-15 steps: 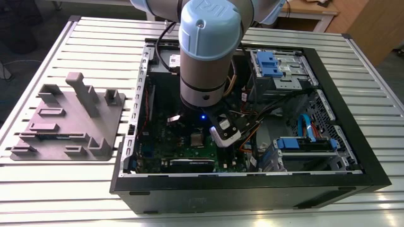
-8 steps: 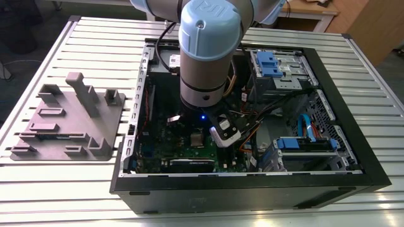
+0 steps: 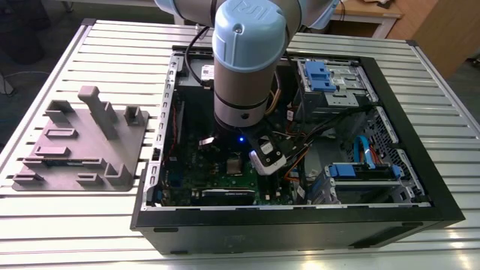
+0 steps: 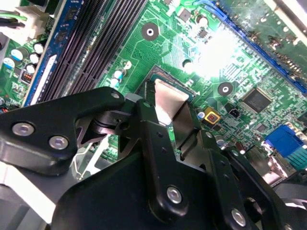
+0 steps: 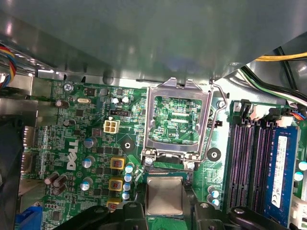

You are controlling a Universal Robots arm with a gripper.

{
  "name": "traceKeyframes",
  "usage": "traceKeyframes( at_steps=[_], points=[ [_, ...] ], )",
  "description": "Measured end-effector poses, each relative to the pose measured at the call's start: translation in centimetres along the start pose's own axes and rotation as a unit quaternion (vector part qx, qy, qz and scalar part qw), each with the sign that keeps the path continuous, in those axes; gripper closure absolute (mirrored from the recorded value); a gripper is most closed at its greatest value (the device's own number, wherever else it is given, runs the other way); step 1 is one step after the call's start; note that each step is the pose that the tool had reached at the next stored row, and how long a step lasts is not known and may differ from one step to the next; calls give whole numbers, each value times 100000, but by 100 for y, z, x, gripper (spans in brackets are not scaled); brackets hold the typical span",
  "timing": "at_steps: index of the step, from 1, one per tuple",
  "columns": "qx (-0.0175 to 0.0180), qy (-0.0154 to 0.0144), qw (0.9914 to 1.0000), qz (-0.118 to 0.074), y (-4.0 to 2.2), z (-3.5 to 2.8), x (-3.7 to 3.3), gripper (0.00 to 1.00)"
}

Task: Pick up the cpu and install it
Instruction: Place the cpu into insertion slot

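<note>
End effector [image 5: 164, 213] is gripping the cpu [image 5: 164, 194], its fingers [image 5: 132, 213] closing on two opposite edges. It is holding the chip low over the socket [image 4: 152, 79] on the motherboard [image 5: 96, 143]. Whether the chip is already touching the socket cannot be told. The hinged socket frame [image 5: 177, 120] is standing open just beside the chip. The work is taking place inside the open computer case [image 3: 300, 216], which is sitting on the counter [image 3: 75, 236]. The grey tray [image 3: 82, 140] is lying to the exterior view's left of the case.

Risks, as judged:
- A slight skew or offset is likely to bend the socket contacts.
- Pressing down while the chip is tilted is likely to jam one corner.
- The fingers are working close to the raised frame and could strike it.
</note>
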State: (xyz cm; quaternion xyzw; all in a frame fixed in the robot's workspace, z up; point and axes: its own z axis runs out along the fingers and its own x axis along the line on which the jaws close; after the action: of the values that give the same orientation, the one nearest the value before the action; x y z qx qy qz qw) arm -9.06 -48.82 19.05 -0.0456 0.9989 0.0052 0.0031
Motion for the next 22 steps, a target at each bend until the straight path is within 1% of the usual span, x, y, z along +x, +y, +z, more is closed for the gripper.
traceKeyframes(
  at_steps=[8, 11, 13, 16, 22],
  points=[
    [2, -1, 100000, 0, 0, -1, 0, 60],
    [-87, -45, 100000, 5, 3, -23, -1, 60],
    [-5, -3, 100000, 5, 1, -45, 0, 60],
    [-22, -14, 100000, 35, 1, -50, -1, 60],
    [7, -18, 99988, 1578, -1, -51, -14, 60]
  ],
)
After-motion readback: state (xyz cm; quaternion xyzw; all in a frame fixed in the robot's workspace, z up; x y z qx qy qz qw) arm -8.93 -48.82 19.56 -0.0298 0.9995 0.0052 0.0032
